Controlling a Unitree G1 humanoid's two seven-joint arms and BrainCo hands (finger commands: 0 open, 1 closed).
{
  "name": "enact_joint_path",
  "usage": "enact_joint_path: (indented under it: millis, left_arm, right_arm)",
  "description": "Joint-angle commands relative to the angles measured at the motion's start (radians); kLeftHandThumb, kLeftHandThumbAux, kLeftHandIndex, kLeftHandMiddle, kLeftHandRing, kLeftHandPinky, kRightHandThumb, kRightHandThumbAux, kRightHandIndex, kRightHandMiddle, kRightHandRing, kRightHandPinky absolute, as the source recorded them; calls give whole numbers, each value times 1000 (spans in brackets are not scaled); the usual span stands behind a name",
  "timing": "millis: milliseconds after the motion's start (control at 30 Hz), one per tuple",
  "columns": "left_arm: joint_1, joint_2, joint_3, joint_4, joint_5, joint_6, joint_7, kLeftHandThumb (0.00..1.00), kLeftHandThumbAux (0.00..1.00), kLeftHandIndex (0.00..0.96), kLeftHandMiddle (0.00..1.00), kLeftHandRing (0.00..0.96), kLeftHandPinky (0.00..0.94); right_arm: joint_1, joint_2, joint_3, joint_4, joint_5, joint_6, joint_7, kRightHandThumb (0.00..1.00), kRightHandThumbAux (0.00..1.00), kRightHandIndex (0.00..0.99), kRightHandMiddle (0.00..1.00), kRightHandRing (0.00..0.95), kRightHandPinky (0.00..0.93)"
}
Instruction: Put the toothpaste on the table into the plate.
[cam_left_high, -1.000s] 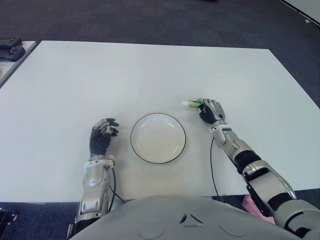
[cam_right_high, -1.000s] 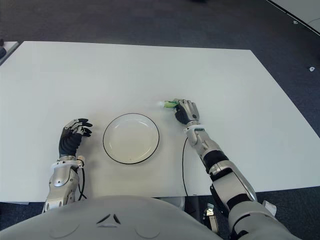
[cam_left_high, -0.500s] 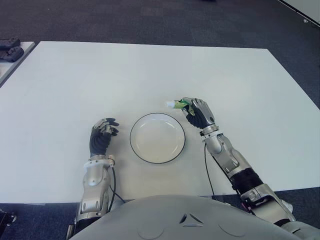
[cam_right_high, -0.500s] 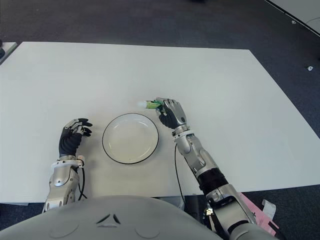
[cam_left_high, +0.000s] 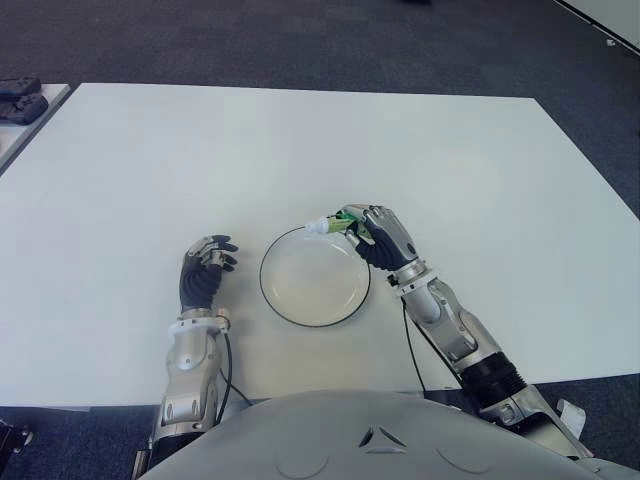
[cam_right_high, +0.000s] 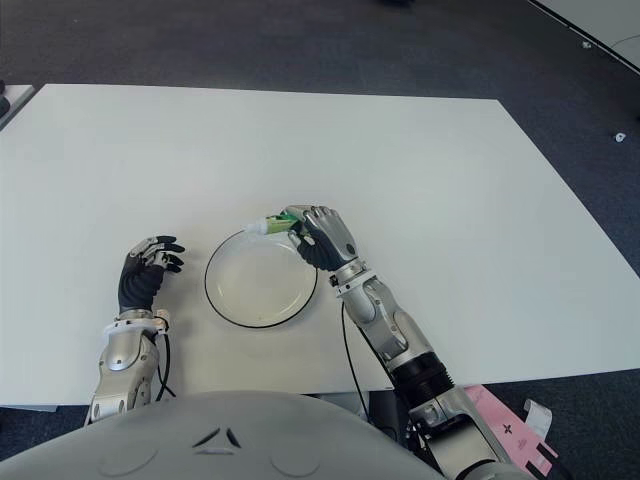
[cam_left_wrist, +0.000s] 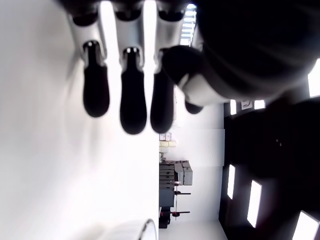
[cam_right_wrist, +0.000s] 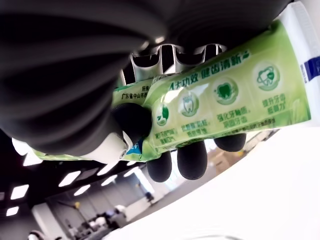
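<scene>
My right hand (cam_left_high: 372, 236) is shut on a green and white toothpaste tube (cam_left_high: 331, 223), which it holds above the far right rim of the plate. The tube's white cap end points left over the rim. Close up in the right wrist view, the fingers wrap the green tube (cam_right_wrist: 225, 95). The white plate (cam_left_high: 315, 276) with a dark rim lies on the white table (cam_left_high: 300, 150) in front of me, with nothing in it. My left hand (cam_left_high: 203, 272) shows left of the plate, fingers loosely curled and holding nothing.
Dark devices (cam_left_high: 22, 100) lie on a separate surface at the far left edge. Dark carpet surrounds the table. A thin cable (cam_left_high: 413, 350) runs along my right forearm.
My right hand has carried the toothpaste leftward and toward me, from right of the plate to above its far right rim. The left hand has not moved.
</scene>
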Motion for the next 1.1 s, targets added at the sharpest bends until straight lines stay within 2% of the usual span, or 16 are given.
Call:
enact_joint_path:
  millis: [33, 400, 667, 833, 867, 900, 933, 967, 1033, 1100]
  left_arm:
    - [0, -4, 2, 20, 2, 23, 6, 833, 682, 400, 487, 577, 553]
    - [0, -6, 2, 19, 4, 22, 8, 834, 681, 405, 485, 575, 553]
    - [-2, -7, 2, 19, 8, 23, 13, 834, 681, 403, 487, 581, 561]
    - [-2, -8, 1, 18, 12, 22, 16, 833, 682, 400, 489, 585, 566]
    - [-2, -9, 1, 18, 14, 21, 17, 833, 682, 400, 489, 586, 567]
    - [-2, -9, 1, 17, 15, 21, 18, 833, 682, 400, 489, 586, 568]
    - [-2, -9, 1, 17, 14, 21, 18, 833, 682, 400, 489, 587, 569]
    - [-2, -9, 1, 17, 13, 22, 17, 833, 682, 400, 489, 588, 568]
    - [-2, -8, 1, 16, 13, 23, 16, 833, 682, 399, 489, 588, 565]
    - [-1, -8, 1, 17, 13, 22, 15, 833, 682, 399, 489, 587, 563]
  right_arm:
    - [-18, -15, 15, 20, -36, -66, 9, 852, 678, 395, 545, 865, 875]
    - [-75, -39, 57, 111, -90, -233, 18, 853, 678, 400, 553, 876, 884]
    - [-90, -55, 68, 121, -121, -264, 56, 851, 678, 403, 561, 863, 863]
    - [-94, -66, 76, 112, -141, -260, 93, 841, 681, 394, 566, 803, 809]
    - [-97, -70, 78, 108, -150, -256, 102, 787, 692, 403, 475, 681, 736]
    - [-98, -72, 79, 106, -157, -254, 110, 695, 641, 352, 424, 617, 692]
    - [-100, -74, 80, 104, -163, -254, 116, 556, 568, 275, 350, 523, 626]
    - [-101, -76, 80, 100, -164, -253, 126, 439, 510, 188, 264, 401, 503]
    - [-102, -78, 79, 95, -164, -252, 140, 310, 457, 96, 158, 256, 341]
    - [-91, -86, 73, 59, -153, -237, 179, 235, 428, 49, 94, 163, 235]
